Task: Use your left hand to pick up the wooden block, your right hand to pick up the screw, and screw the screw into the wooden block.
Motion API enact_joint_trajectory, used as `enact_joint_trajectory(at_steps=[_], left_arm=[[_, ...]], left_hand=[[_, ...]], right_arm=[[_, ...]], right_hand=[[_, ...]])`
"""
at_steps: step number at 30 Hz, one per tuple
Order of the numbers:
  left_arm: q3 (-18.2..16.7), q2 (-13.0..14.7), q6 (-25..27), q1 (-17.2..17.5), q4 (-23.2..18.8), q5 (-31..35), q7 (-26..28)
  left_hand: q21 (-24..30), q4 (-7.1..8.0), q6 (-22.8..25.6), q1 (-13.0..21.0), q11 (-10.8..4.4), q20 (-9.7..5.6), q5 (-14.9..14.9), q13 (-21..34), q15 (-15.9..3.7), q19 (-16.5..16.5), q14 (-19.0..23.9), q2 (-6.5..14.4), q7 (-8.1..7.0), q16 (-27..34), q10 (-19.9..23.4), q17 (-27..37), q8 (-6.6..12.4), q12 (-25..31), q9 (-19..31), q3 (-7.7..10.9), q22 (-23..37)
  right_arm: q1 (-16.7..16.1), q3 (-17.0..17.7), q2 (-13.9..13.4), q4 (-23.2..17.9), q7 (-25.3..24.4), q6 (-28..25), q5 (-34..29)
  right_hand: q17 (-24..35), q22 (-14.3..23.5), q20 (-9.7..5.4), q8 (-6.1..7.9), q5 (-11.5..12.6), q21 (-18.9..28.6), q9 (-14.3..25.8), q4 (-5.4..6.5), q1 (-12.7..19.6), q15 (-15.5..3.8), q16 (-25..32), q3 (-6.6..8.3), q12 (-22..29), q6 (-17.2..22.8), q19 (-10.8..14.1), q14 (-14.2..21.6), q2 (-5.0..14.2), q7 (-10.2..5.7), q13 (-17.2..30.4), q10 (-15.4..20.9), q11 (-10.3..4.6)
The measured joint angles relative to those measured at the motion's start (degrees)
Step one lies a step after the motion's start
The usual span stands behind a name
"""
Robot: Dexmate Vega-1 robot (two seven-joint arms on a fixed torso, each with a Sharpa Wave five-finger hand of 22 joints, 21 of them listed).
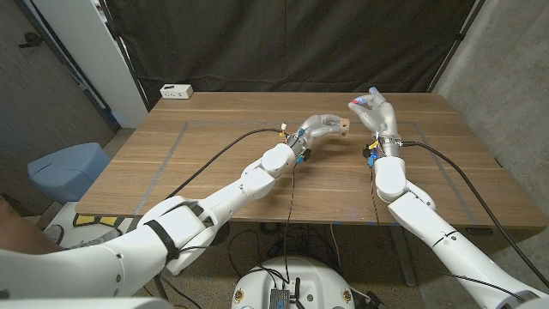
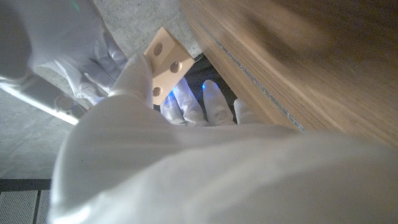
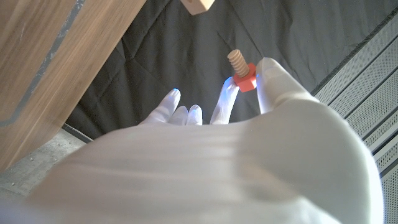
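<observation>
My left hand [image 1: 319,126] is raised over the far middle of the table and holds the pale wooden block [image 1: 345,128] at its fingertips. In the left wrist view the block [image 2: 165,65] shows a face with holes, held by my left hand [image 2: 155,130]. My right hand [image 1: 374,112] is lifted just right of the block and pinches the screw [image 1: 355,102]. The right wrist view shows the screw [image 3: 241,72], red-headed with a tan thread, between the thumb and a finger of my right hand [image 3: 224,143]. Its thread points toward the block's corner [image 3: 199,5], a short gap apart.
The wooden table [image 1: 214,154] carries grey tape lines. A white power strip [image 1: 176,91] lies at its far left corner. Black cables run along both arms across the table. A blue bin [image 1: 67,168] stands on the floor at the left, and a black curtain hangs behind.
</observation>
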Motion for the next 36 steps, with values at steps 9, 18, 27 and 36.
enact_joint_trajectory(at_steps=[9, 18, 27, 36], left_arm=[[0.47, 0.16, 0.00, -0.21, -0.03, 1.03, 0.53], [0.96, 0.72, 0.00, -0.23, -1.00, 2.29, 1.35], [1.32, 1.20, 0.00, -0.16, -1.86, 3.30, 1.91], [1.60, 1.57, 0.10, -0.04, -2.51, 4.10, 2.32]], left_hand=[[0.00, -0.08, 0.01, 0.26, 0.29, 0.00, -1.22, -0.01, -0.01, 0.00, 0.60, -0.25, 0.01, 0.00, 0.93, -0.15, 0.00, 0.00, -0.13, -0.08, 0.00], [0.00, -0.13, 0.62, 0.42, 0.18, 0.00, -1.65, -0.01, -0.01, 0.00, 0.60, -0.41, 0.63, 0.00, 1.05, -0.26, 0.00, 0.00, -0.12, -0.12, -0.11], [0.00, -0.22, 0.63, 1.10, 0.41, -0.32, -2.66, -0.01, -0.30, -0.32, 0.90, -1.07, 0.63, -0.12, 1.50, -0.86, 0.00, 0.00, -0.28, -0.03, -0.14], [0.00, -0.35, 1.22, 1.10, 0.61, -0.32, -3.27, -0.01, -0.30, -0.32, 0.90, -1.07, 1.22, -0.27, 1.86, -0.95, 0.00, 0.00, -0.41, 0.12, -0.13]], right_arm=[[0.12, -0.20, 0.04, 0.37, 0.37, 0.04, 0.25], [0.01, -0.24, -0.10, 0.39, 0.65, -0.07, 0.53], [-0.40, -0.23, -0.33, 0.02, 0.84, -0.52, 0.94], [-0.83, -0.07, -0.62, -0.56, 0.88, -0.72, 1.10]], right_hand=[[-0.13, 0.00, 0.00, 0.00, 0.00, 0.00, -0.49, 0.25, 0.00, 0.00, 0.00, -0.25, 0.00, -0.40, 0.00, 0.00, 0.00, 0.01, 0.00, 0.00, 0.00], [-0.13, 0.00, 0.00, -0.01, -0.01, 0.00, -0.54, 0.24, 0.24, 0.00, 0.00, -0.25, -0.26, -0.40, 0.00, 0.00, 0.24, 0.01, -0.01, 0.00, 0.00], [-0.12, 0.00, 0.00, -0.01, 0.21, 0.00, -0.80, 0.24, -0.01, 0.00, 0.00, -0.72, -0.26, -0.40, 0.00, 0.00, 0.48, 0.01, -0.01, 0.00, 0.00], [-0.12, 0.00, 0.00, -0.02, 0.21, 0.00, -1.05, 0.24, 0.00, 0.00, 0.00, -0.72, -0.26, -0.40, 0.00, 0.00, 0.46, 0.01, -0.01, 0.00, 0.00]])
